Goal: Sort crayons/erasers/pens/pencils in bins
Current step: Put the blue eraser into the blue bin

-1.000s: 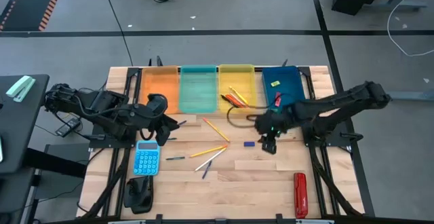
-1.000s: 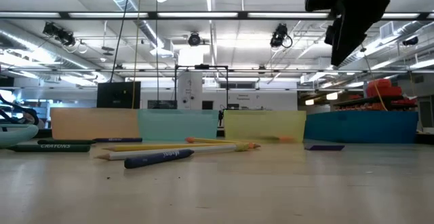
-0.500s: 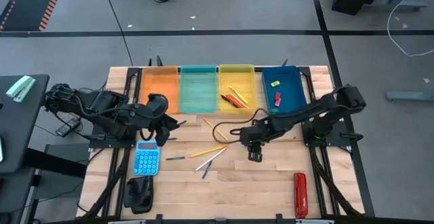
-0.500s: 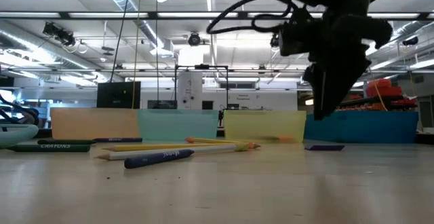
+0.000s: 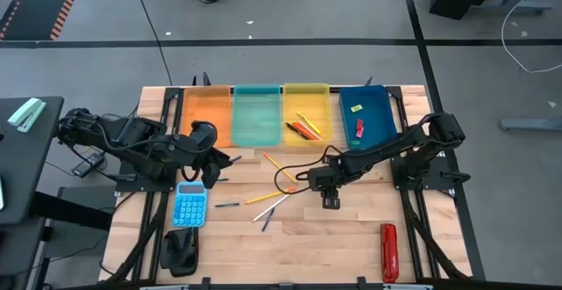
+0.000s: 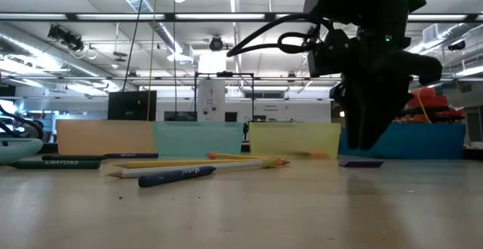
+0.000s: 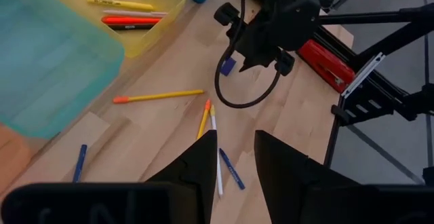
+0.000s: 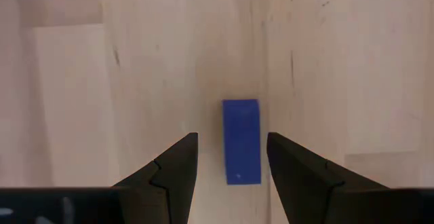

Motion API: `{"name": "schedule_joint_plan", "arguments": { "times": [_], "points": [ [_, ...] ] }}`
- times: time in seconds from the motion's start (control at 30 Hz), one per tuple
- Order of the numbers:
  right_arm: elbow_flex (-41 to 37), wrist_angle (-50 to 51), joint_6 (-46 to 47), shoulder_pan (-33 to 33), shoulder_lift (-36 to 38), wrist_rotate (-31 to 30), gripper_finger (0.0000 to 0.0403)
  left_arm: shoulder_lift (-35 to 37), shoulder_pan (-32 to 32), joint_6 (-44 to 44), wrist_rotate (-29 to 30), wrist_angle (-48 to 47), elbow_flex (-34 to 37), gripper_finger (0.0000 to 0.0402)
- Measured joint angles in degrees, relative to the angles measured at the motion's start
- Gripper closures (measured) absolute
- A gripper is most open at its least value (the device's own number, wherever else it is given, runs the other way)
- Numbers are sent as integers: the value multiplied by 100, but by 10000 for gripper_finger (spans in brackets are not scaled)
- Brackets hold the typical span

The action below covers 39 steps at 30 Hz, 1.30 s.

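Observation:
My right gripper is open and points down over a small blue eraser lying flat on the table, one finger on either side, touching nothing. The low view shows its fingertips just above the eraser. In the high view the gripper sits mid-table. My left gripper is open and waits at the table's left side. Four bins stand in a row at the far edge: orange, teal, yellow with crayons and pencils, dark blue with two erasers. Pencils and pens lie loose.
A light-blue calculator and a dark object lie near the left near corner. A red oblong tool lies near the right near edge. Loose pencils lie left of the right gripper.
My right gripper has moved from in front of the dark blue bin toward the table's left and near edge, and has come down over the blue eraser. The eraser, pencils and pens have stayed where they were.

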State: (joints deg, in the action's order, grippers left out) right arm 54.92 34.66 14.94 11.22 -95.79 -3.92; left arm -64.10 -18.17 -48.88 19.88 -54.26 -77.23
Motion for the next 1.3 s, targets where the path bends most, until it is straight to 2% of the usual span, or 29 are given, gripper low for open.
{"name": "schedule_joint_plan", "arguments": {
  "times": [0.37, 0.63, 0.87, 1.1, 1.3],
  "points": [
    [-464, -285, 58, -20, -4, -46, 217, 0, 0, -99, 0, 2, -1, 294],
    [-577, -512, 489, -278, 10, 330, 220, 0, 0, -155, 0, 4, -2, 294],
    [-581, -661, 525, -502, 8, 489, 256, 0, 0, -197, 0, 4, -2, 294],
    [-581, -682, 702, -399, 4, 434, 306, -2, 0, -304, 2, 4, -2, 294],
    [-532, -585, 1033, -358, 238, 667, 313, 0, 0, -304, 2, 4, -1, 294]
  ]
}}
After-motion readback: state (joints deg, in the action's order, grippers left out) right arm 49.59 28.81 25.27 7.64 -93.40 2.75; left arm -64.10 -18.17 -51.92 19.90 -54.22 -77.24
